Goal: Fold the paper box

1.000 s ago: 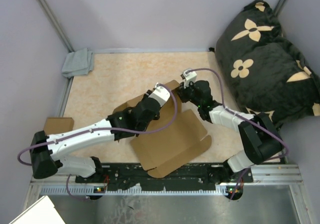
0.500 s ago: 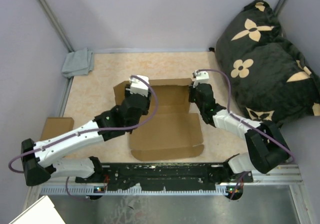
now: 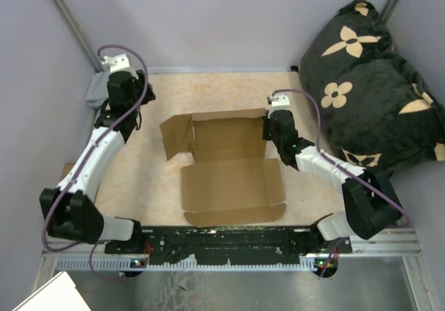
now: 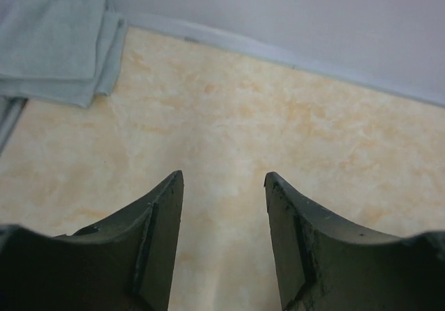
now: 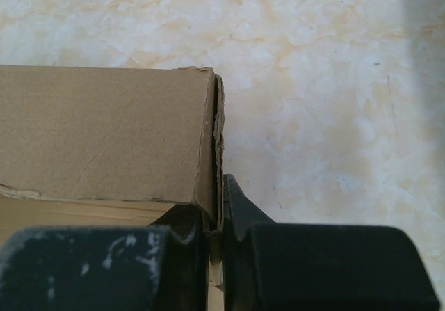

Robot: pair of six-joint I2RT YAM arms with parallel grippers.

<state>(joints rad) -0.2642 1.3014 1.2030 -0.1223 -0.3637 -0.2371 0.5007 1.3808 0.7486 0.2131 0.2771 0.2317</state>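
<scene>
The right fingers [image 5: 240, 210] are pinched shut on the upright side flap of the box [image 5: 104, 126], with its cardboard edge between them. The left fingers [image 4: 156, 220] stand moderately apart, holding nothing, over bare table [image 4: 278, 116] near the grey cloth [image 4: 55, 43]. The box lies open mid-table. It looks light and stiff, probably springy at the creases, so flap edges seem the best hold.

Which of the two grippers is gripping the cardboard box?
The right gripper, pinching a raised flap of the paper box; the left gripper is open over the table near the grey cloth.
</scene>
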